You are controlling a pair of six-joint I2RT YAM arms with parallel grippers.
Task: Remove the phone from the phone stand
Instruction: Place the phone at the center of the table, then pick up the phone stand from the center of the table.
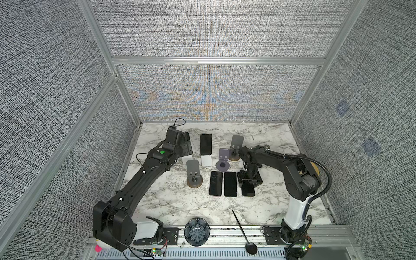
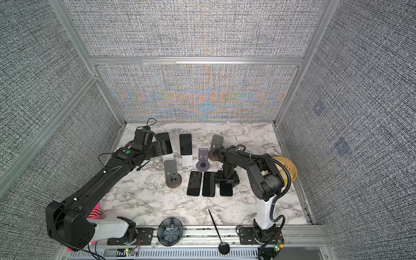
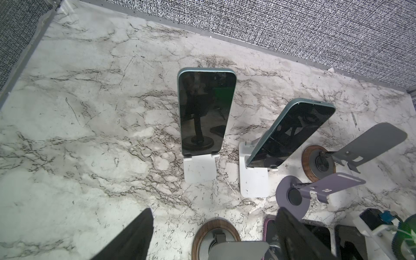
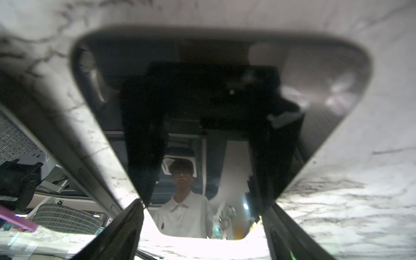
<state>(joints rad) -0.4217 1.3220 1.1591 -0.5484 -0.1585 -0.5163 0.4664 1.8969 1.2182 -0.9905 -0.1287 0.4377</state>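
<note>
Ok, left fingers (image 3: 137, 236) are standing wide open, with nothing between them. They're hovering near the far-left phone (image 3: 207, 112), which is leaning back on its white stand (image 3: 199, 168). The phone is sitting ahead of the fingertips, not between them, and there's no contact. In a top view the far-left phone (image 2: 165, 140) is showing just beside the left wrist.

The second phone (image 3: 290, 132) is leaning on the second white stand (image 3: 253, 180), just beside the first pair.

Right fingers (image 4: 119, 236) are straddling the flat phone (image 1: 248, 190), 1 finger along each long edge. That phone is lying face up on the surface (image 1: 180, 202). The wrist view is blurring too much up close, so I cannot tell whether they're pinching it or standing clear. 2 more are lying flat alongside it, the middle flat phone (image 1: 230, 184) and the outer flat phone (image 1: 215, 183), all 3 edge to edge.

Materials:
- **Phones:** glossy black glass is reflecting the room. The 2 on stands are showing teal rims and rounded corners.
- **White stands:** matte, with a flat rectangular foot. 2 small lips are catching each phone's lower edge.
- **Near wood-base stand (image 1: 194, 180) and far wood-base stand (image 1: 236, 142):** round wood-grain discs are carrying gray rounded plates.
- **Purple stand (image 1: 222, 165):** round foot, tilted plate.
- **Surface:** white marble print with dark veins, looking scuffed.
</note>
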